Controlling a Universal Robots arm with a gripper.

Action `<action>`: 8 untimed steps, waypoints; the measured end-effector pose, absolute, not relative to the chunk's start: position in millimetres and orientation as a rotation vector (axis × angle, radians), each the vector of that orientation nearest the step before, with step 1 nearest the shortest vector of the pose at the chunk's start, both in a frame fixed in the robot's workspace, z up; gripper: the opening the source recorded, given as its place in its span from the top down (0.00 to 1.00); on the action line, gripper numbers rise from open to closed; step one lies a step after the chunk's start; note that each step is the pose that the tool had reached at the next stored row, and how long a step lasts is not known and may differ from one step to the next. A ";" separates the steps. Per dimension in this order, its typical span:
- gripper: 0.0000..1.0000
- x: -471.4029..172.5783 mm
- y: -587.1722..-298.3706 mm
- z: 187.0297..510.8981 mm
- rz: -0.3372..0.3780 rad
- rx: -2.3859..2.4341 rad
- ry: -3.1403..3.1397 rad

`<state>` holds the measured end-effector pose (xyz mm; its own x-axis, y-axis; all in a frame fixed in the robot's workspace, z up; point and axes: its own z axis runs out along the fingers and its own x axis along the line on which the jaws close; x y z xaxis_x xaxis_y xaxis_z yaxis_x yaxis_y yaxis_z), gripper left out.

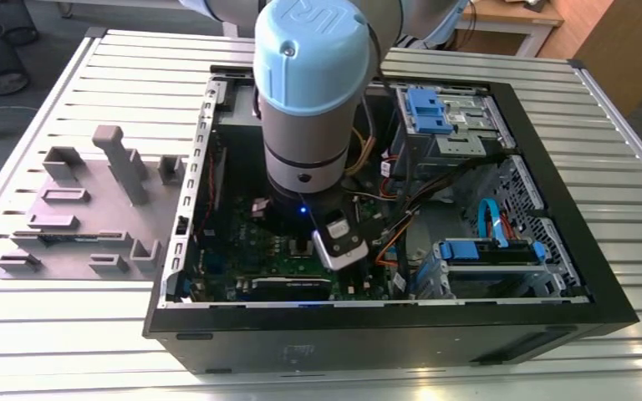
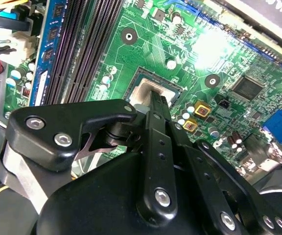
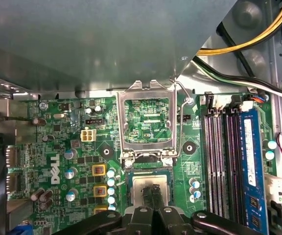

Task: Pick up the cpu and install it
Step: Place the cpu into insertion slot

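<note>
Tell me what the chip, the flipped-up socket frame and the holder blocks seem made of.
Chip: metal lid, probably; dull silver-grey, soft sheen.
Socket frame: thin stamped metal, brighter silver, glinting edges.
Holder blocks: likely plastic; flat lilac-grey, matte, no glints.

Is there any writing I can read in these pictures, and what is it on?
Arm's blue cap: a raised maker's logo.
Green circuit board: a white maker's logo; its tiny part labels are too small to read.
Blue memory stick: print too small to read.
</note>
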<state>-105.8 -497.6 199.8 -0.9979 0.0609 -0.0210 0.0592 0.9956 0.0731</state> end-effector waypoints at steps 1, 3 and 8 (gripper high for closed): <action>0.89 -105.7 -497.6 199.0 0.113 0.094 3.115; 0.89 -105.8 -497.6 197.6 0.113 0.094 3.115; 0.89 -105.8 -497.6 197.1 0.113 0.094 3.115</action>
